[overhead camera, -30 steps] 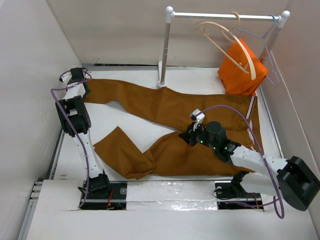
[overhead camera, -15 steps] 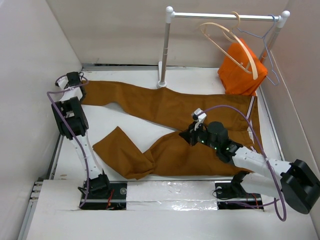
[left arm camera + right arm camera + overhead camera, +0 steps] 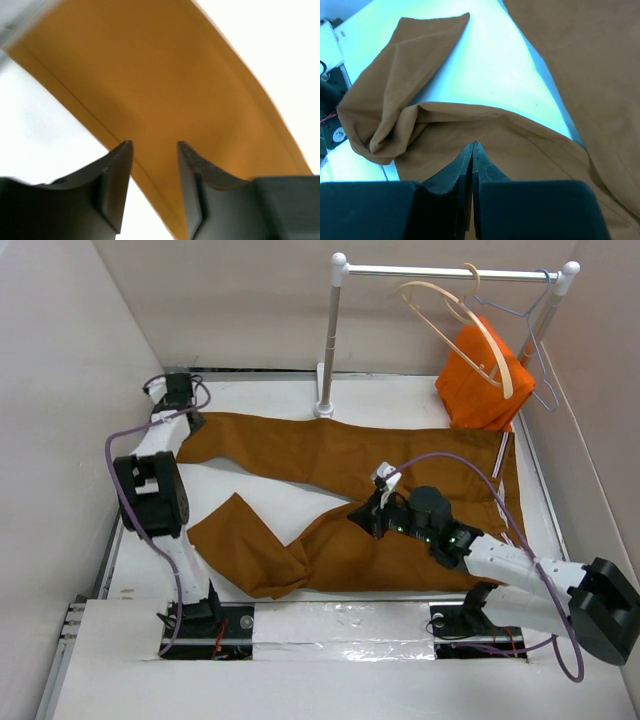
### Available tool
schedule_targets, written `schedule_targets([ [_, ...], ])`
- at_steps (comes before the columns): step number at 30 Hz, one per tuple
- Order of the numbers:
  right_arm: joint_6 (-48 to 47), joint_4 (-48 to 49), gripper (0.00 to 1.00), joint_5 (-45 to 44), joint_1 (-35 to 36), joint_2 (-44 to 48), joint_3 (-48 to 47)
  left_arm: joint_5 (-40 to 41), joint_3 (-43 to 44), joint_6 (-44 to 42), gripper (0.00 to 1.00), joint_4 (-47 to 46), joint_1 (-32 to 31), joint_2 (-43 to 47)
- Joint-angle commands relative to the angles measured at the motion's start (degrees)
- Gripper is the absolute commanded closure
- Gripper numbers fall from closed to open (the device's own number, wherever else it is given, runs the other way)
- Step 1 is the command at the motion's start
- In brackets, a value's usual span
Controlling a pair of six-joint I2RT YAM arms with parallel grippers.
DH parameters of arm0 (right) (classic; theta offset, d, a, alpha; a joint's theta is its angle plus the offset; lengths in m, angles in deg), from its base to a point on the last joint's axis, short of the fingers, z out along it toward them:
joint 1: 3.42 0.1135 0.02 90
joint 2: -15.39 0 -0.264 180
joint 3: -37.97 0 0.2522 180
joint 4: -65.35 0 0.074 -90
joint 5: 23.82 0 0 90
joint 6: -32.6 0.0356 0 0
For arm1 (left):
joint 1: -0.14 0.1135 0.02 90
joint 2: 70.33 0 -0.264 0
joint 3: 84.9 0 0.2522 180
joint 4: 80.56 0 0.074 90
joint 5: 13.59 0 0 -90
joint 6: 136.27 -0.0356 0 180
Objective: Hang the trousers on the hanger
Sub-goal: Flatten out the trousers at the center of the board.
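Observation:
The rust-brown trousers (image 3: 330, 455) lie spread flat on the white table, waistband to the right and legs to the left. The near leg is folded over at its end (image 3: 245, 550). My left gripper (image 3: 186, 412) is open at the far leg's end; in the left wrist view (image 3: 155, 145) its jaws stand apart over the cloth's hem (image 3: 175, 90). My right gripper (image 3: 362, 517) is shut and well above the crotch area; in the right wrist view (image 3: 472, 144) the fingertips meet well above the cloth (image 3: 545, 150). The beige wooden hanger (image 3: 450, 325) hangs on the rail.
A metal rail (image 3: 450, 273) on a post (image 3: 330, 340) stands at the back. A thin grey-blue wire hanger (image 3: 535, 340) and a bright orange garment (image 3: 480, 375) hang at its right end. Walls close in the left, back and right.
My left gripper has moved right along the back, and the far leg's end has stayed at the left. My right gripper has moved a little left and up.

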Motion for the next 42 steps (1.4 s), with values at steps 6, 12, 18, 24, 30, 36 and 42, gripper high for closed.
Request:
schedule_targets([
  [6,-1.2,0.4,1.00,0.5,0.9,5.0,-1.4,-2.0,-23.0,-0.9,0.60,-1.6,-14.6,25.3],
  [12,-1.0,-0.4,1.00,0.4,0.9,7.4,-0.9,5.0,-28.9,0.5,0.60,3.2,-20.9,27.1],
  [18,-0.9,-1.0,0.85,-0.5,0.9,9.2,-0.4,3.7,-29.0,2.0,0.60,4.7,-20.9,21.0],
  [24,-0.8,-1.0,0.78,-1.7,0.9,9.8,0.0,2.7,-29.1,2.0,0.59,5.0,-23.3,16.1],
  [30,-0.8,-1.1,0.77,-1.7,0.9,9.2,-0.3,2.6,-30.1,3.1,0.60,5.9,-23.9,15.0],
  [36,-0.8,-1.1,0.76,-1.8,0.9,8.4,-0.5,6.1,-30.7,3.1,0.60,8.0,-23.9,17.6],
  [42,-0.8,-1.0,0.76,-1.5,0.9,7.5,-0.6,8.7,-31.7,3.4,0.59,7.4,-23.9,22.8],
])
